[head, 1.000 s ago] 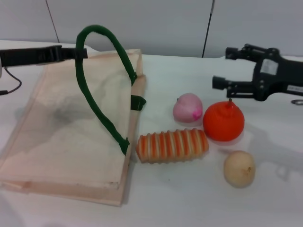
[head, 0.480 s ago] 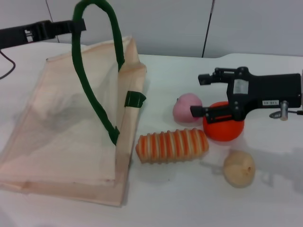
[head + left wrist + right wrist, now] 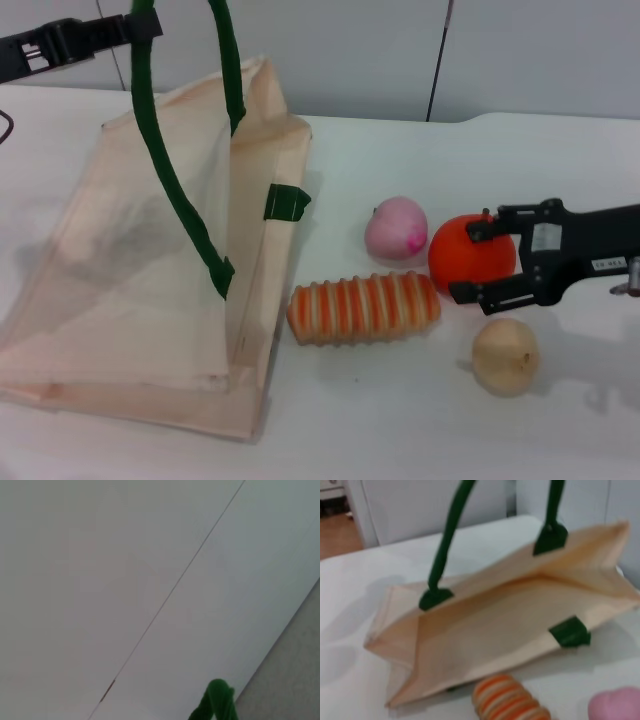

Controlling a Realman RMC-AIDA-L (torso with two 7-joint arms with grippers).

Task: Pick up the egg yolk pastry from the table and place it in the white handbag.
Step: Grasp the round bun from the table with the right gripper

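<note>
Pastry (image 3: 505, 356) lies on table (image 3: 400, 420) right of roll (image 3: 364, 308), just below right gripper (image 3: 462, 262), whose fingers are spread and empty beside orange (image 3: 462, 258); left gripper (image 3: 140, 25) is clenched on green handle (image 3: 165, 160), lifting handbag (image 3: 140, 260) open.

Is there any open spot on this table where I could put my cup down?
Yes: bare table in front of the striped roll and egg yolk pastry, and behind the pink ball. It is crowded between the white handbag and orange fruit, where the right tool hovers.
</note>
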